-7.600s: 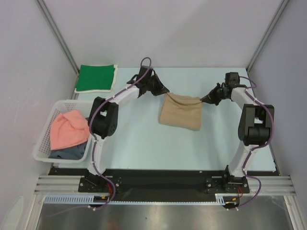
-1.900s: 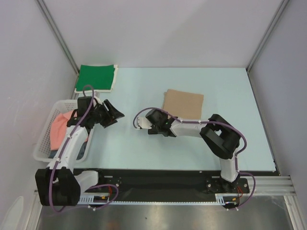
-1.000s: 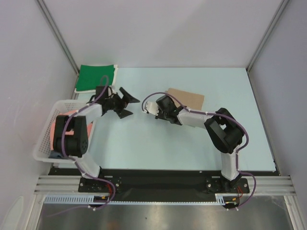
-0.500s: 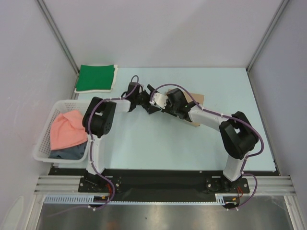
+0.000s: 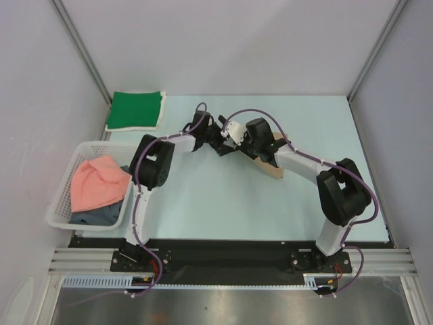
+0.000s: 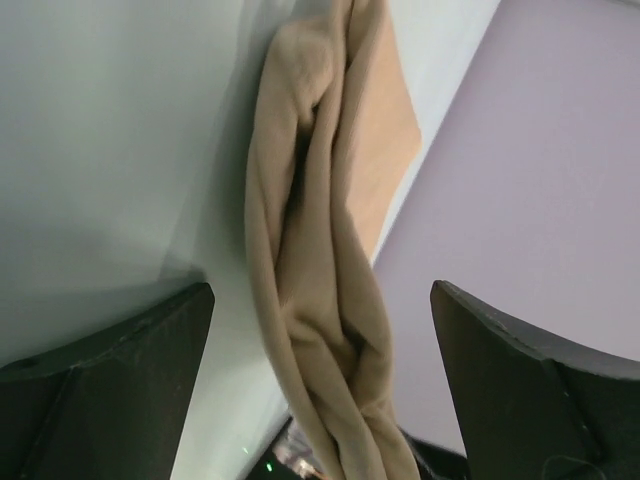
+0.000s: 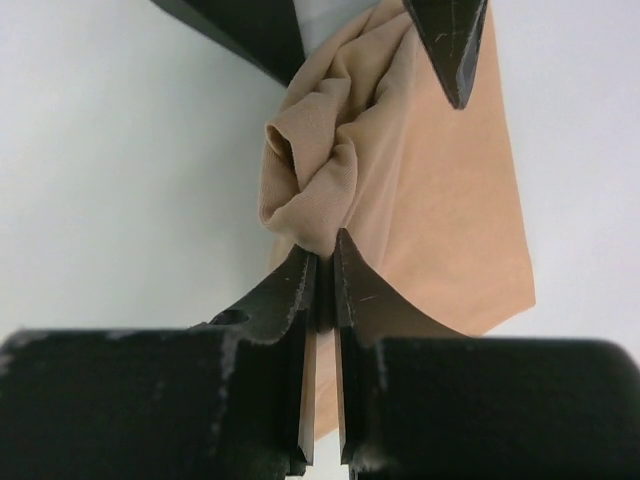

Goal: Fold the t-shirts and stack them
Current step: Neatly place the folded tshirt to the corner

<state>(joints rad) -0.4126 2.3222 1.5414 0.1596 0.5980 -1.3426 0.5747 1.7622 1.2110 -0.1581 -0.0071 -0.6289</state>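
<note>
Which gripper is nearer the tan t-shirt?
Right. The right gripper is shut on the tan t-shirt at its bunched edge; the left gripper is open, jaws either side of that edge, not clamping it.

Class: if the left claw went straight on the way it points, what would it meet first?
Most likely the bunched edge of the tan t-shirt, dead ahead of the open left claw.

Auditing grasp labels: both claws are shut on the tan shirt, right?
No. The left claw is open, its fingers standing either side of the tan shirt, as the left wrist view shows. The right claw is shut on it.
</note>
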